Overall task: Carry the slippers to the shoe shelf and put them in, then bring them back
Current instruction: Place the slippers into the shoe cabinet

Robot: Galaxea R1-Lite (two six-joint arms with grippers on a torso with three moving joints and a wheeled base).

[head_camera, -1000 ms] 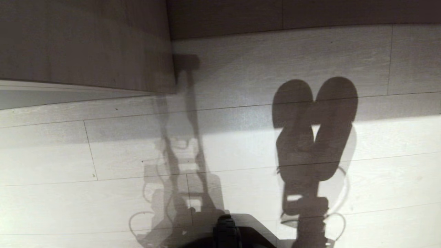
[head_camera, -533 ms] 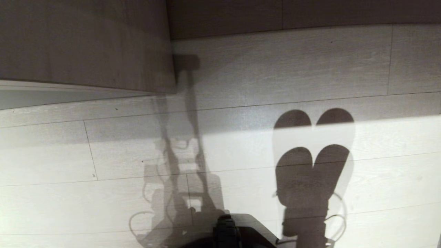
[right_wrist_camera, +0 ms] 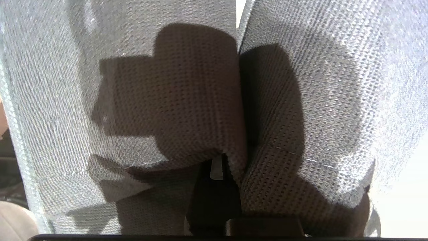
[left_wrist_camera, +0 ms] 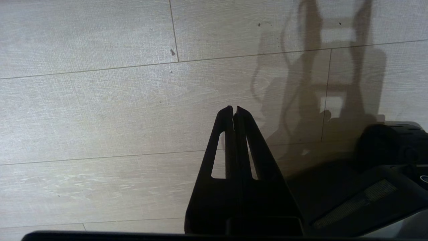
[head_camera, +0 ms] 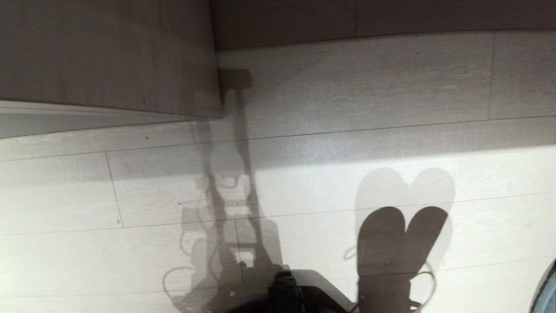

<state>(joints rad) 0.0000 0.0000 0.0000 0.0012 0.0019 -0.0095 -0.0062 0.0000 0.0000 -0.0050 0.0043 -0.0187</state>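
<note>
The right gripper (right_wrist_camera: 217,167) is clamped on the pair of grey woven-fabric slippers (right_wrist_camera: 187,100), its black fingers pinched where the two wide bands meet side by side; the slippers fill the right wrist view. In the head view only their heart-shaped shadow (head_camera: 402,243) falls on the pale wood-plank floor (head_camera: 304,87), near and to the right, with a grey edge at the near right corner. The left gripper (left_wrist_camera: 234,110) hangs over the floor with fingertips pressed together, holding nothing. A taupe wood-grain panel (head_camera: 108,52) stands at far left.
</note>
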